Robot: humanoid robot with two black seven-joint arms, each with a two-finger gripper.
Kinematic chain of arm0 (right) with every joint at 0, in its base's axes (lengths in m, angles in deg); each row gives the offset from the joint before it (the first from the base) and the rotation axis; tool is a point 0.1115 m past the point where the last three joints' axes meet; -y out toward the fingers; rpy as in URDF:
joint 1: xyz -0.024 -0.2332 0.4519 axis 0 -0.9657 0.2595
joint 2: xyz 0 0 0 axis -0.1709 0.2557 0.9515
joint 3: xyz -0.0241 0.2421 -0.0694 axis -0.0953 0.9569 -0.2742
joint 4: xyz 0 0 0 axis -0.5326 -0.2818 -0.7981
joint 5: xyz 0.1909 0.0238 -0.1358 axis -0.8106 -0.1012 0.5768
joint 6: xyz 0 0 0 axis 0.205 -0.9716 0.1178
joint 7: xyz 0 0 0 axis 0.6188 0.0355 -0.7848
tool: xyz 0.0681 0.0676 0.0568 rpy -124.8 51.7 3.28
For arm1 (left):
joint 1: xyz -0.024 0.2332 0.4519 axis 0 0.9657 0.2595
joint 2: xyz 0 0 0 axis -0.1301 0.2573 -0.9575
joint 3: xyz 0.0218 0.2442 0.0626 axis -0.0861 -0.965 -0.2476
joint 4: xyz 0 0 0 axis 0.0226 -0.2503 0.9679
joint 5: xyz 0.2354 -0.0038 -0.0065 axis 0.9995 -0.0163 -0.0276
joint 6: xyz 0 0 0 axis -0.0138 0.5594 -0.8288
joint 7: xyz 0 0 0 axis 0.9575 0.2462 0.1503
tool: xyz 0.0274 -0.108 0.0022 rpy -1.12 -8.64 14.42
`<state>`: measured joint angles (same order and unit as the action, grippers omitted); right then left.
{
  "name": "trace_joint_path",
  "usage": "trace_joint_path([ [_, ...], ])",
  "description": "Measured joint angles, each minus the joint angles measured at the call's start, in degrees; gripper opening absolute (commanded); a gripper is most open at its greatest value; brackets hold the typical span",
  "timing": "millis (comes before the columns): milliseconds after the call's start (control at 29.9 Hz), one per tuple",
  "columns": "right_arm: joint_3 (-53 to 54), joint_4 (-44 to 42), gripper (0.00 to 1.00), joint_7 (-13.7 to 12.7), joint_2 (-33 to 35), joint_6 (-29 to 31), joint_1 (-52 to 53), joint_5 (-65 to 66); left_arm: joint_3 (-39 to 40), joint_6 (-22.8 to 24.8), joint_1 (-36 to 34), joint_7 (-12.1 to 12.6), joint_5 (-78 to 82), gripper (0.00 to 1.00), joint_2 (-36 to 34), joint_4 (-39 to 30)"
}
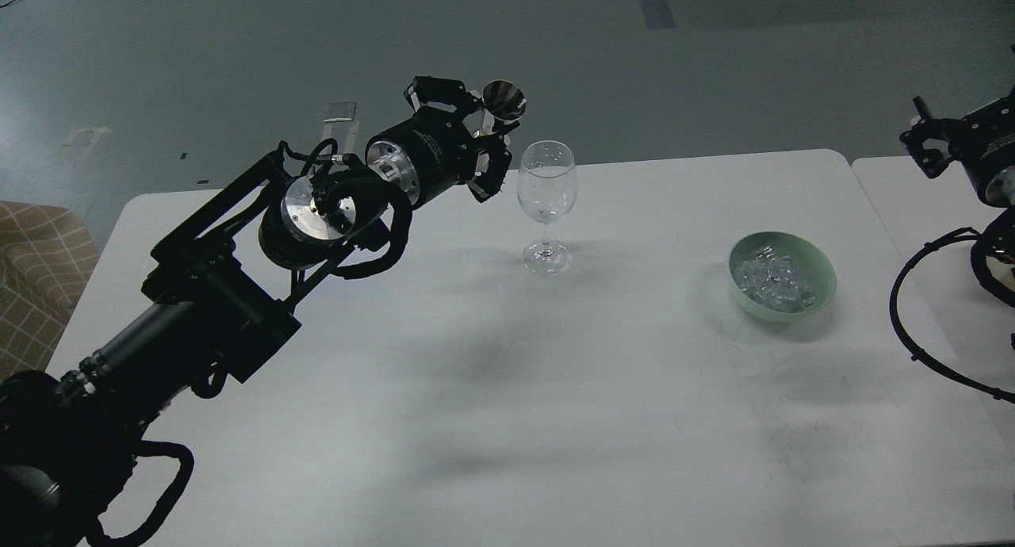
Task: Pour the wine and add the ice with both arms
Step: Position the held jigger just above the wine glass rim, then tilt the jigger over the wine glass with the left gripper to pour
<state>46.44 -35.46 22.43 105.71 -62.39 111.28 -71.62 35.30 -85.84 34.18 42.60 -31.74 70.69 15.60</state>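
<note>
Inside green bowl [825,271]: ice [773,281].

The right gripper [924,139] is cut by the frame's edge; its fingers are parted.

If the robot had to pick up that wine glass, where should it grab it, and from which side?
Probably the thin stem of the wine glass, between the rounded cup and the flat foot. It stands upright, so a level, sideways approach suits it. Coming from the right looks easiest: the table is bare there as far as the green bowl, while the left gripper, holding a small metal cup, crowds the glass's left side.
</note>
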Motion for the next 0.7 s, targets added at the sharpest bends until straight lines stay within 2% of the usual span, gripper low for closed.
trace_joint_path([
  [702,-0.05,0.09,1.0,0.06,-0.35,0.0,-0.18,-0.07,-1.67,0.0,-0.96,0.43,4.01,0.36,0.0,2.61],
])
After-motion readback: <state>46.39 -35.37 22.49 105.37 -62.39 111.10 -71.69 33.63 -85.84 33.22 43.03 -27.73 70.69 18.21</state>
